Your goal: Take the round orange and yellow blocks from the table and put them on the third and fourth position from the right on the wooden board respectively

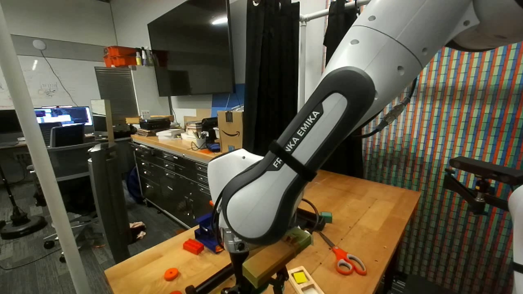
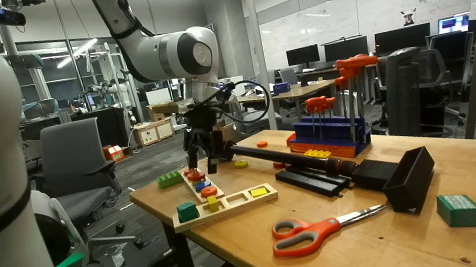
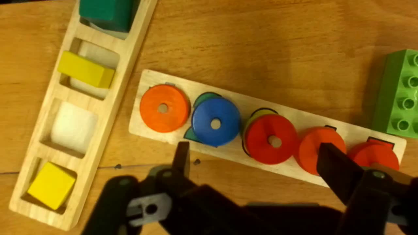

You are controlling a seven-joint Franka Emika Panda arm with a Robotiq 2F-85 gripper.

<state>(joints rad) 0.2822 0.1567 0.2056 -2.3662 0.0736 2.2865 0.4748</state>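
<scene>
The wooden board [image 3: 307, 119] is a light peg board. In the wrist view its pegs bear, from the left, an orange disc [image 3: 164, 108], a blue disc [image 3: 216, 121], a red disc [image 3: 271, 139] with something yellow under its edge, an orange-red disc [image 3: 308, 148] and a red disc [image 3: 374, 155]. In an exterior view, a loose round yellow block [image 2: 241, 164] and round orange block [image 2: 262, 144] lie on the table; an orange one also shows in an exterior view [image 1: 171, 274]. My gripper [image 3: 254, 145] is open and empty above the board; its right finger overlaps the orange-red disc.
A light tray [image 2: 231, 208] with green and yellow blocks lies beside the board. A green brick [image 2: 169, 179] is at its far end. A black bar [image 2: 281, 157], a round red block [image 2: 279, 164], a blue stand [image 2: 327, 127] with orange-handled tools and orange scissors [image 2: 303, 237] are also there.
</scene>
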